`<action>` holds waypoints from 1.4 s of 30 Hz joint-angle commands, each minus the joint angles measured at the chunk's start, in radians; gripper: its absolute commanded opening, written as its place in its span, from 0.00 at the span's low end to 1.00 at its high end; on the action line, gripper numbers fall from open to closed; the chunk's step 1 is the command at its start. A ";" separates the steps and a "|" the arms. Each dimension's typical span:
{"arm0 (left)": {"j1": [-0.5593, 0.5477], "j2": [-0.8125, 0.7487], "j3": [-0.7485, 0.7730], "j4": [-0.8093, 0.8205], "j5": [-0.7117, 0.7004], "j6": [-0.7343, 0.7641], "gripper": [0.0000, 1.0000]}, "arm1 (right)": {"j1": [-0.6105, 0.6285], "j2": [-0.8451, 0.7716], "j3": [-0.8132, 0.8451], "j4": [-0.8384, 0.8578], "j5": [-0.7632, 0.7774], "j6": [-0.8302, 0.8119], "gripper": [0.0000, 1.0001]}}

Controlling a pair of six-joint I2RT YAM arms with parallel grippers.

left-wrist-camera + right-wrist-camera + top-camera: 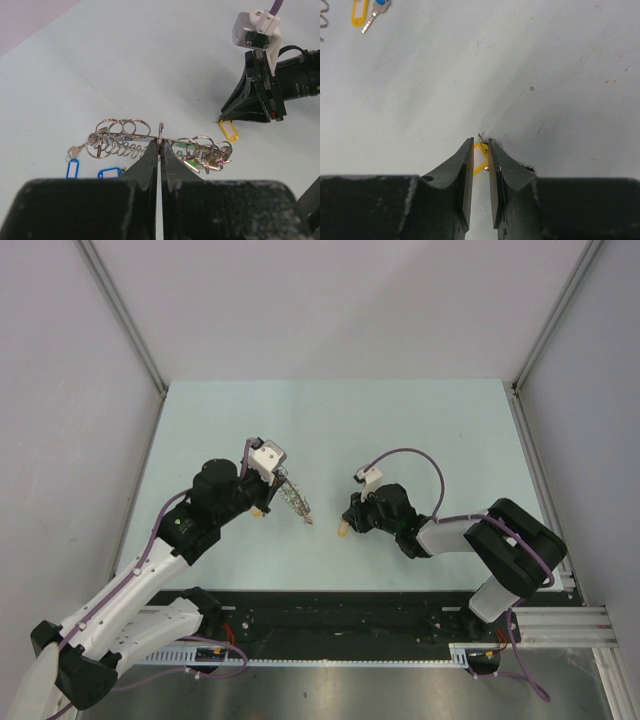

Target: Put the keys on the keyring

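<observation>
While the keyring [125, 135] is clamped between the left gripper [160, 145] jaws | yellow-tagged key [481, 154] straddled by right gripper [480, 145], jaws narrowly apart | tag labels unreadable

Lab: partition walls [50, 390], alu rails [560, 618].

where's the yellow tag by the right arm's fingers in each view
top external: yellow tag just right of centre, at the tip of the right fingers.
left wrist: tag right of centre, just below those fingers.
right wrist: tag low centre, in the gap between the fingers.
shared landmark: the right fingers.
</observation>
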 commanded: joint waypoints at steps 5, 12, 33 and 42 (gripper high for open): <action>0.006 -0.015 0.007 0.083 -0.005 0.007 0.00 | 0.006 0.039 0.034 -0.016 0.032 0.017 0.22; 0.006 -0.014 0.007 0.083 -0.002 0.007 0.01 | 0.004 0.057 0.045 -0.019 0.027 0.016 0.22; 0.006 -0.018 0.007 0.083 -0.004 0.009 0.00 | 0.007 0.069 0.056 -0.016 0.015 0.008 0.14; 0.006 -0.018 0.007 0.080 -0.005 0.011 0.01 | 0.012 0.088 0.070 -0.020 0.015 0.006 0.14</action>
